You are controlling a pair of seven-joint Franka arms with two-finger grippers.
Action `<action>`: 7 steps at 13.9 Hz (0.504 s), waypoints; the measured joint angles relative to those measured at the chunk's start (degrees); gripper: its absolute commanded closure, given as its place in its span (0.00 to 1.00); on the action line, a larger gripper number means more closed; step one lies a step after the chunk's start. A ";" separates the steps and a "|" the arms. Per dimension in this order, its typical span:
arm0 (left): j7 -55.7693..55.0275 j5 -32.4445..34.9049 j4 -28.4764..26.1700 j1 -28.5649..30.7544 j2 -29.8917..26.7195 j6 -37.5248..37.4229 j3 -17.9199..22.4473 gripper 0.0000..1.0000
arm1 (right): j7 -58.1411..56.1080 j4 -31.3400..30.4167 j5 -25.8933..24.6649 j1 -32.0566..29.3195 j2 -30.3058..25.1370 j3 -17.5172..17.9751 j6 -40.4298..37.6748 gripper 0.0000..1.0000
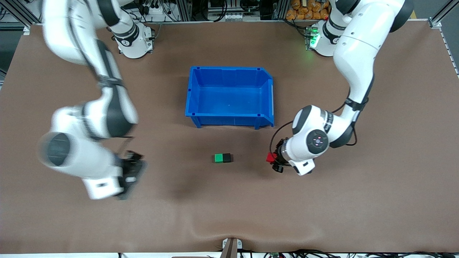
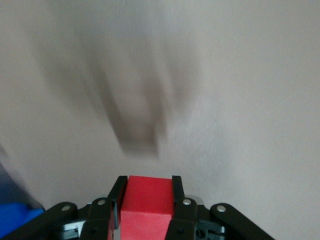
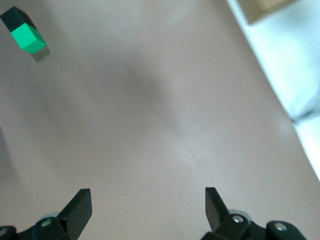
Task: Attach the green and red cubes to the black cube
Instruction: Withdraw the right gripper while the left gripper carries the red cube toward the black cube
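The green cube (image 1: 218, 158) and the black cube (image 1: 227, 157) sit joined side by side on the brown table, nearer the front camera than the blue bin; the black one is toward the left arm's end. They also show in the right wrist view, green cube (image 3: 29, 39) and black cube (image 3: 12, 17). My left gripper (image 1: 272, 159) is shut on the red cube (image 1: 270, 157), toward the left arm's end from the pair. The red cube (image 2: 147, 205) sits between the fingers in the left wrist view. My right gripper (image 1: 133, 168) is open and empty, toward the right arm's end (image 3: 147, 202).
A large blue bin (image 1: 229, 96) stands empty at the table's middle, farther from the front camera than the cubes. The table's front edge shows pale in the right wrist view (image 3: 285, 60).
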 measured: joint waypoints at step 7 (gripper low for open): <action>-10.43 0.00 4.91 -11.11 4.09 0.38 4.65 1.00 | 1.69 -0.04 0.74 -13.64 -11.53 0.03 -13.28 0.00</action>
